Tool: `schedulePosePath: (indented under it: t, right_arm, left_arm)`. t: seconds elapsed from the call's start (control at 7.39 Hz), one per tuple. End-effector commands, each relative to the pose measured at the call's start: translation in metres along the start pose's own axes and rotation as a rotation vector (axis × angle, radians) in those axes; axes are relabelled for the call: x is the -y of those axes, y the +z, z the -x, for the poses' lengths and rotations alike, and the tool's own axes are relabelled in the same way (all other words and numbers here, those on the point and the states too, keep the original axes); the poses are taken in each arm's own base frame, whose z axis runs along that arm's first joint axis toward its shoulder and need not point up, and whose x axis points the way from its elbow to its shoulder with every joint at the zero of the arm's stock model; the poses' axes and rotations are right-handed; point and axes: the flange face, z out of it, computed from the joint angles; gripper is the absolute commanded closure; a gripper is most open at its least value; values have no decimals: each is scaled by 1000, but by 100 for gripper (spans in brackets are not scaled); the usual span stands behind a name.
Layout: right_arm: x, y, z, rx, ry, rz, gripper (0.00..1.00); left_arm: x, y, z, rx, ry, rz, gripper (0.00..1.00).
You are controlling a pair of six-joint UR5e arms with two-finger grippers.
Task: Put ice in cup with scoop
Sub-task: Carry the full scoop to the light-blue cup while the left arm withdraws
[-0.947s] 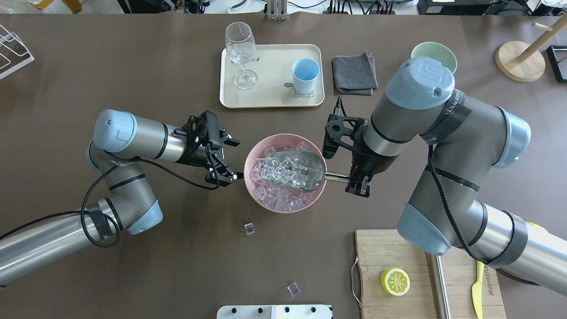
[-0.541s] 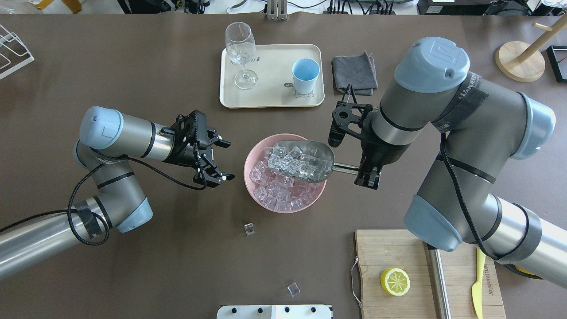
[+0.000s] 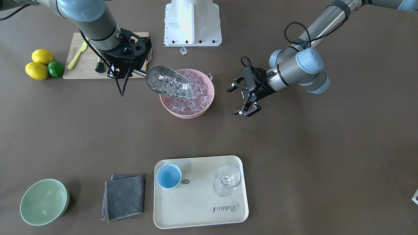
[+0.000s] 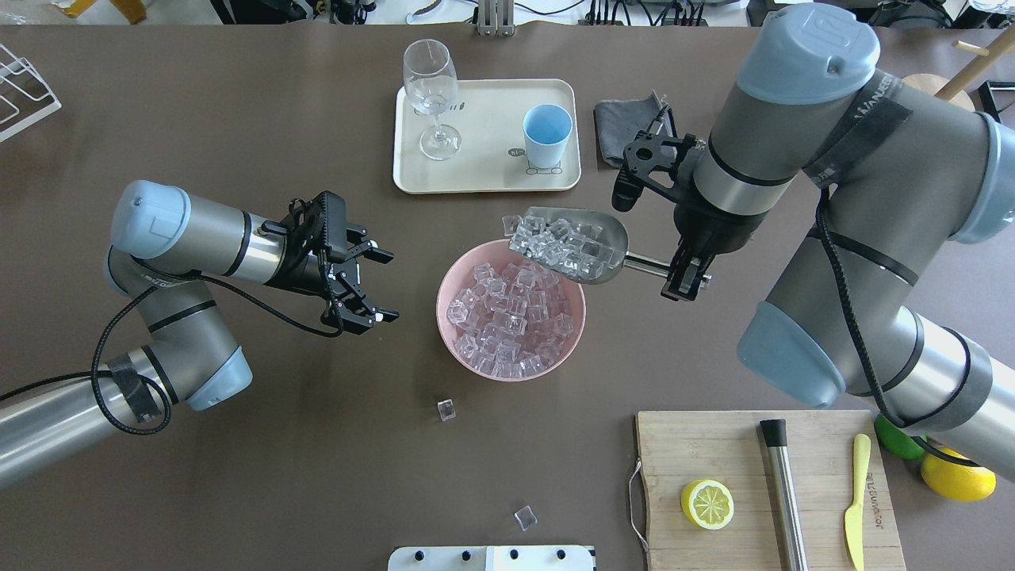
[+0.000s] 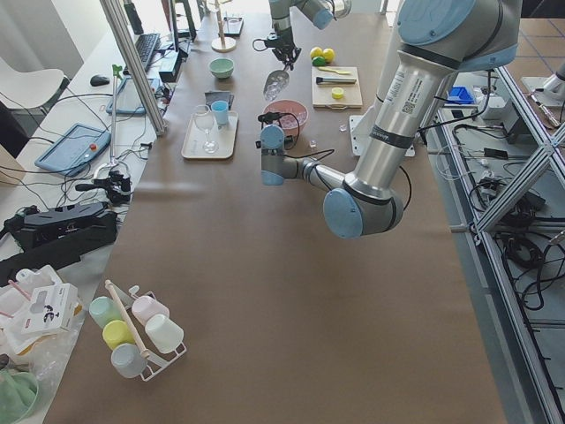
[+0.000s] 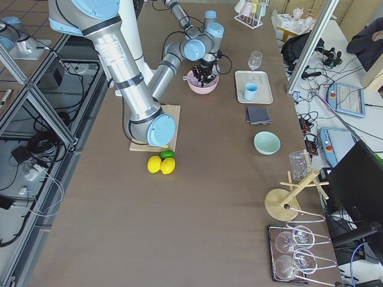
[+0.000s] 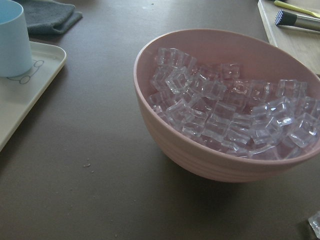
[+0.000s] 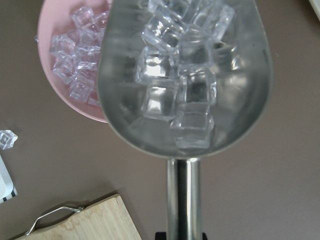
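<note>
My right gripper [image 4: 686,277] is shut on the thin handle of the steel scoop [image 4: 572,240]. It holds the scoop above the far right rim of the pink bowl [image 4: 441,317]. The trough is heaped with ice [image 4: 555,242], which also shows in the right wrist view [image 8: 180,85]. More ice [image 4: 507,317] fills the bowl. The light blue cup [image 4: 547,131] stands upright and empty on the tray, beyond the scoop. My left gripper [image 4: 387,287] is open and empty, left of the bowl and apart from it.
The cream tray [image 4: 484,170] also bears a stemmed glass [image 4: 432,95]. A grey cloth [image 4: 614,127] lies to its right. Two loose cubes [image 4: 446,409] lie on the table. A cutting board [image 4: 714,444] holds a lemon half [image 4: 706,503], steel cylinder [image 4: 781,492] and knife [image 4: 855,500].
My right gripper has lifted the loaded scoop out of the bowl and carried it up and toward the tray. My left gripper has drawn back to the left, away from the bowl's rim.
</note>
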Motion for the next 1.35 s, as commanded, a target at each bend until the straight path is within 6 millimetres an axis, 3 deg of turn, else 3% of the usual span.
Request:
schedulePosePath:
  t: [0.0,0.14,0.27,0.54,0.68,0.81,0.95,1.22]
  right_arm:
    - [-13,-17,-24,-28,261,-16,100]
    - [-25,-16,-30,-32,282,-8,100]
    - [-27,-26,-25,-46,409,-33,100]
    - [-28,-37,-18,-64,660,-67,100]
    - [-33,-38,-19,-80,667,-69,100]
    - [-35,-42,-17,-97,673,-85,100]
    - [-34,-47,-15,-112,685,-128,100]
    - [-16,-37,-31,-138,741,-164,100]
  left_arm:
    - [0,-4,-6,-21,3,1,1]
    - [-8,-17,-14,-21,0,6,1]
    - [-6,-31,-23,-17,-1,7,1]
    - [-22,-64,-46,-19,-12,23,1]
    - [-19,-88,-67,-21,-38,60,1]
    - [-29,-108,-80,-36,-59,91,1]
    - [-32,-111,-76,-58,-88,127,1]
    - [-33,-130,-49,-68,-186,215,1]
